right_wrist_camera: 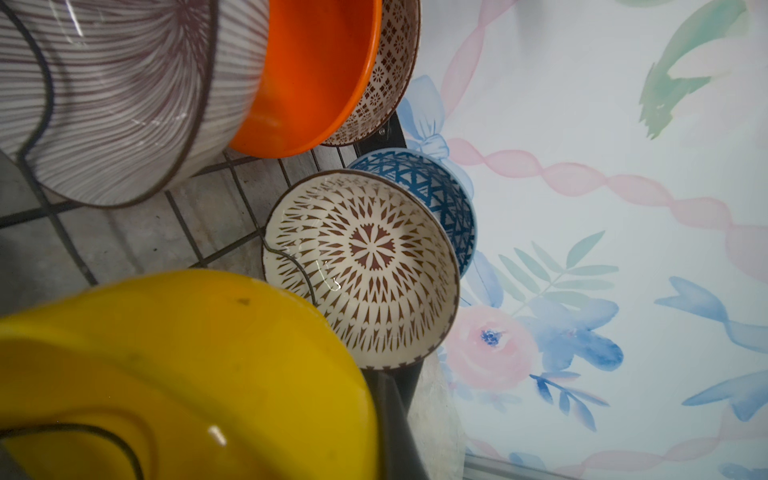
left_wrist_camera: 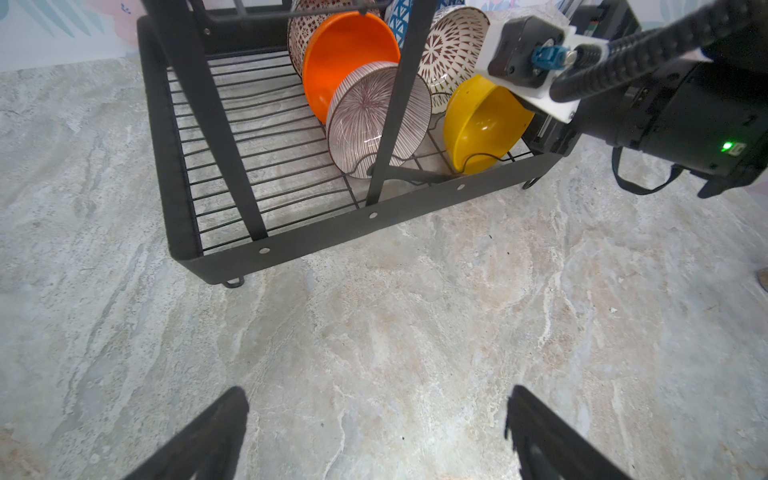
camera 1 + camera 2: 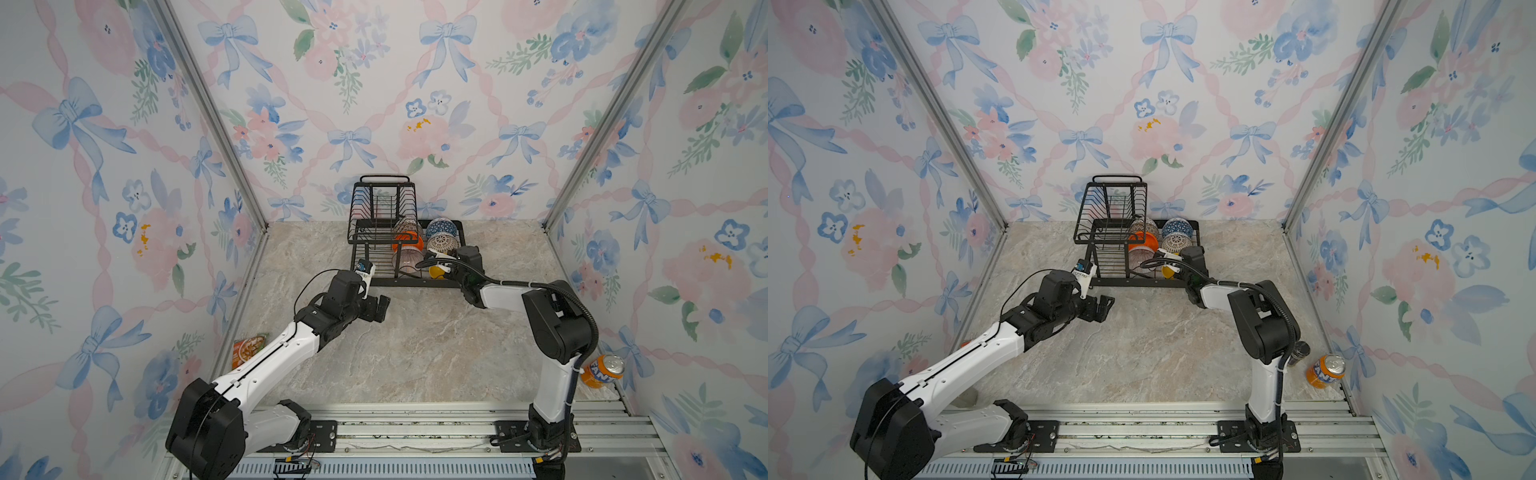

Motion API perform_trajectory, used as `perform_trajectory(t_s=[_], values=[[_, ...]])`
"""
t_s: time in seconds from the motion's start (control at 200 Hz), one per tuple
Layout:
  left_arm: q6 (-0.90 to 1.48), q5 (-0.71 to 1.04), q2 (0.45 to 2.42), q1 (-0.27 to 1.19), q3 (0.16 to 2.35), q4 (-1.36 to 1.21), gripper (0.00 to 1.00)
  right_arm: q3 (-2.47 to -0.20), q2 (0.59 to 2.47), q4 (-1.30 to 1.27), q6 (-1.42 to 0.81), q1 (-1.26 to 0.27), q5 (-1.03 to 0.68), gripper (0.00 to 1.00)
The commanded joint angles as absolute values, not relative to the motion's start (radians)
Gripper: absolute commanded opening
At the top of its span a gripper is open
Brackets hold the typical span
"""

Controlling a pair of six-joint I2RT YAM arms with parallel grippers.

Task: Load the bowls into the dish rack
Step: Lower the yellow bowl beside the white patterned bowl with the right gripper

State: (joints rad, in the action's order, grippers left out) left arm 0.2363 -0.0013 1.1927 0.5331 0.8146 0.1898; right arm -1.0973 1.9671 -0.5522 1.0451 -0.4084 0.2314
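Observation:
The black wire dish rack (image 3: 415,282) (image 3: 1133,283) (image 2: 332,232) stands at the back of the table, with its raised basket on the left. In its lower tray stand the mosaic bowl (image 3: 405,226), blue bowl (image 3: 441,227), orange bowl (image 2: 345,54), striped bowl (image 2: 365,120), lattice bowl (image 1: 365,266) and yellow bowl (image 3: 436,271) (image 2: 478,124) (image 1: 187,374). My right gripper (image 3: 446,268) (image 3: 1177,268) is shut on the yellow bowl's rim at the rack's front right slot. My left gripper (image 3: 376,309) (image 2: 376,399) hangs open and empty over bare table in front of the rack.
An orange soda can (image 3: 602,370) (image 3: 1325,371) stands by the right wall near the front. A food packet (image 3: 248,349) leans at the left wall. Patterned walls close in three sides, and a metal rail (image 3: 415,428) runs along the front.

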Motion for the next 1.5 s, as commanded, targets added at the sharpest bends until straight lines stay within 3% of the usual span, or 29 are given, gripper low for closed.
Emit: perform_trajectory(t_s=[0.0,0.625,1.085,1.49], values=[[0.244,0.009,1.175,0.525,0.798,0.200,0.98,-1.104,1.968,-0.437,0.972,-0.436,0.178,0.05],[0.247,0.012,1.163,0.522,0.789,0.202,0.98,-1.108,1.952,-0.456,0.953,-0.435,0.190,0.32],[0.247,0.006,1.150,0.517,0.783,0.208,0.98,-1.106,1.903,-0.394,0.933,-0.427,0.155,0.43],[0.239,0.012,1.155,0.512,0.799,0.210,0.98,-1.121,1.865,-0.282,0.928,-0.425,0.141,0.63]])
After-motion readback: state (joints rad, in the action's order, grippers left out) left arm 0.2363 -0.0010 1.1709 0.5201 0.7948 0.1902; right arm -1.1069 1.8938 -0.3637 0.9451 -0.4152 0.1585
